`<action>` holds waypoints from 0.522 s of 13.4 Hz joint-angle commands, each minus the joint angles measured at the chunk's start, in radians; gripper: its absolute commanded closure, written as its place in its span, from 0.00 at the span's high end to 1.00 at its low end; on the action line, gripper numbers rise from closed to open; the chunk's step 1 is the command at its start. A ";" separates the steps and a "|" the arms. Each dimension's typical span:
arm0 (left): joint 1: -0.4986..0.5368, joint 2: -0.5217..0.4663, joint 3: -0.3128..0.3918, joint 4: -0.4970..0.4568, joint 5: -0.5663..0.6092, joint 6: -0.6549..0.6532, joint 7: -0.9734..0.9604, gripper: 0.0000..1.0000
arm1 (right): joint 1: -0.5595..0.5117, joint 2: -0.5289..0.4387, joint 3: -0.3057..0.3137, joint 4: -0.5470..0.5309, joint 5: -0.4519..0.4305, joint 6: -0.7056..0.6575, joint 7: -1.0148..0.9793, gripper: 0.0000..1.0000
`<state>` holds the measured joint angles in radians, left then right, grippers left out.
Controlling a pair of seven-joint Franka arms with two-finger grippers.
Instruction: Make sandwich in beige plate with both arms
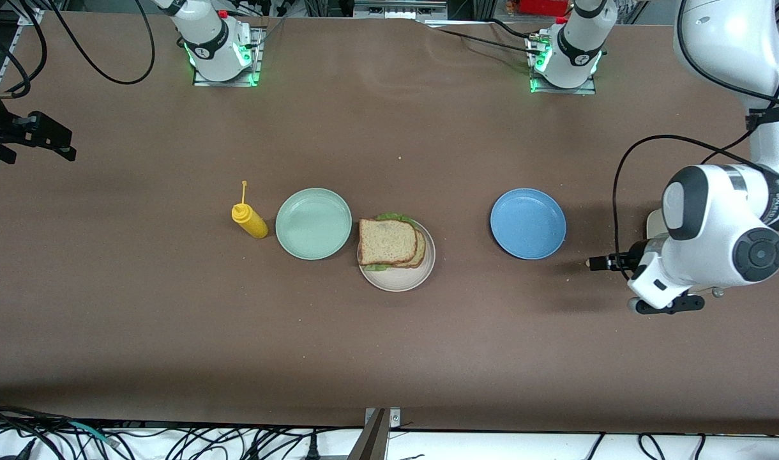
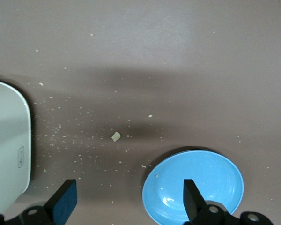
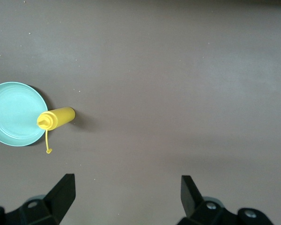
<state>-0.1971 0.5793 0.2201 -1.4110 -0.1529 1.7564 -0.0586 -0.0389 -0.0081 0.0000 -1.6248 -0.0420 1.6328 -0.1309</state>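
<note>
Sandwich [image 1: 389, 243] assembled, resting on beige plate [image 1: 397, 276] mid-bench; lettuce edge showing at 12 o'clock of top slice. Mint green plate [image 1: 313, 223] close to beige plate at its 10 o'clock; yellow squeeze bottle [image 1: 249, 220] just beside mint plate at its 9 o'clock. Blue plate [image 1: 528, 223] apart, toward left arm's end. Left gripper [image 2: 126, 199] over bare bench [image 1: 389, 358] beside blue plate, fingers wide, holding nothing. Right gripper [image 3: 125, 192] over bench at right arm's end, fingers wide, empty.

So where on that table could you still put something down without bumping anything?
Bare table nearer the camera than the plates, and between the beige plate and blue plate. Crowded: mustard bottle, mint green plate and sandwich sit close together.
</note>
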 commanded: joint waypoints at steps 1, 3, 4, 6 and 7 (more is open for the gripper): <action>0.002 -0.070 -0.011 -0.045 0.102 -0.040 0.017 1.00 | -0.013 0.000 0.006 0.006 -0.007 -0.002 0.005 1.00; 0.013 -0.087 -0.011 -0.045 0.111 -0.061 0.019 1.00 | -0.013 0.000 0.006 0.006 -0.007 -0.002 0.005 1.00; 0.013 -0.099 -0.010 -0.045 0.113 -0.070 0.017 1.00 | -0.013 0.000 0.006 0.006 -0.007 -0.002 0.005 1.00; 0.022 -0.133 -0.011 -0.043 0.125 -0.093 0.019 1.00 | -0.013 0.000 0.008 0.007 -0.007 0.002 0.005 1.00; 0.019 -0.150 -0.016 -0.043 0.147 -0.115 0.031 1.00 | -0.013 0.002 0.006 0.008 -0.007 0.002 0.005 1.00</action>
<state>-0.1854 0.4933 0.2195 -1.4180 -0.0635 1.6724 -0.0514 -0.0413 -0.0069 -0.0012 -1.6248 -0.0420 1.6340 -0.1309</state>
